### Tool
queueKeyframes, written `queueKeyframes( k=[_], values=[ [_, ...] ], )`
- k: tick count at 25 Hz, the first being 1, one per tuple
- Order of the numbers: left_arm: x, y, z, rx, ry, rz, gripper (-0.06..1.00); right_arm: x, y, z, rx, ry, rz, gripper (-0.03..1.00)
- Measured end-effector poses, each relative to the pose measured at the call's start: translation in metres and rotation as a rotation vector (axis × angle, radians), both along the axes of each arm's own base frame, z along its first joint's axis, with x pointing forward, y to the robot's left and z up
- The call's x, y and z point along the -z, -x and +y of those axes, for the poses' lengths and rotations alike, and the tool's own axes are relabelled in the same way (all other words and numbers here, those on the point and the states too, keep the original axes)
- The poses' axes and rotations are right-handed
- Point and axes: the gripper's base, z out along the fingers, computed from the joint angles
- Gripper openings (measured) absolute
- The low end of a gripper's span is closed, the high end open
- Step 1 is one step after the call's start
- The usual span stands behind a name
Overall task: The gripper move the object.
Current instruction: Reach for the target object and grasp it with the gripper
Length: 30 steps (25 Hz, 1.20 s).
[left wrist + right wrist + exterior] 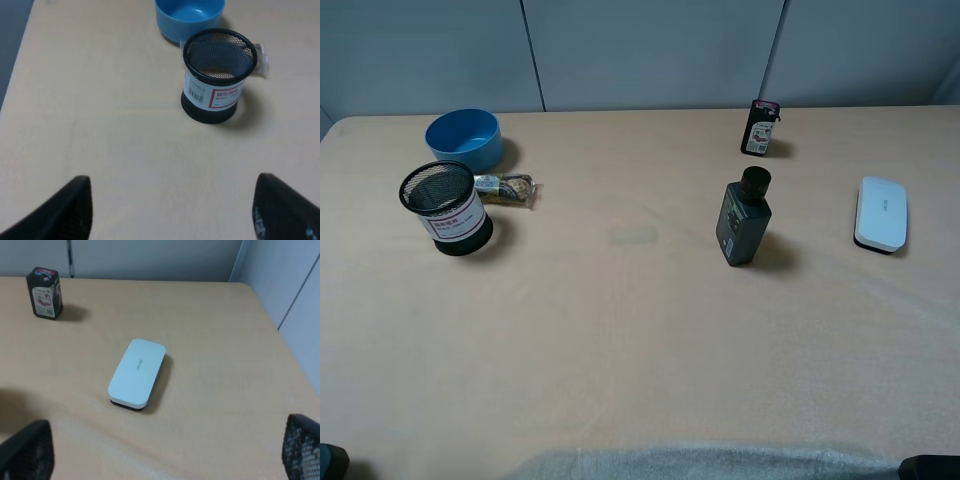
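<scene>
White device [136, 372] flat on desk [640, 330], untouched. Right tool [169, 445] spread wide, well short of it; left tool [173, 200] spread, empty.

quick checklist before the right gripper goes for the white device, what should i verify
1. Right gripper open: ok, fingers wide apart, nothing between them.
2. White device in sight: ok, lying flat on the table ahead of the gripper.
3. Room around it: ok, black packet and dark bottle stand apart from it.
4. Left gripper out of the way: ok, open, well short of the mesh cup.
5. Gripper's height above the device: cannot tell.
</scene>
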Motion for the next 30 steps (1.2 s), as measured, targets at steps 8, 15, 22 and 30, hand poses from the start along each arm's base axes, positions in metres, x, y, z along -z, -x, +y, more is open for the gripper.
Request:
queueKeyframes(
  k=[8,15,22,30],
  values=[
    [0.0,0.0,0.0,0.0,0.0,0.0,0.73,0.0,0.0,0.0,0.0,0.0,0.0,0.69],
    [0.0,0.0,0.0,0.0,0.0,0.0,0.73,0.0,0.0,0.0,0.0,0.0,0.0,0.69],
    [0.0,0.0,0.0001,0.0,-0.001,0.0,0.73,0.0,0.0,0.0,-0.012,0.0,0.0,0.69],
    [0.0,0.0,0.0001,0.0,-0.001,0.0,0.73,0.0,0.0,0.0,-0.012,0.0,0.0,0.69]
  ],
)
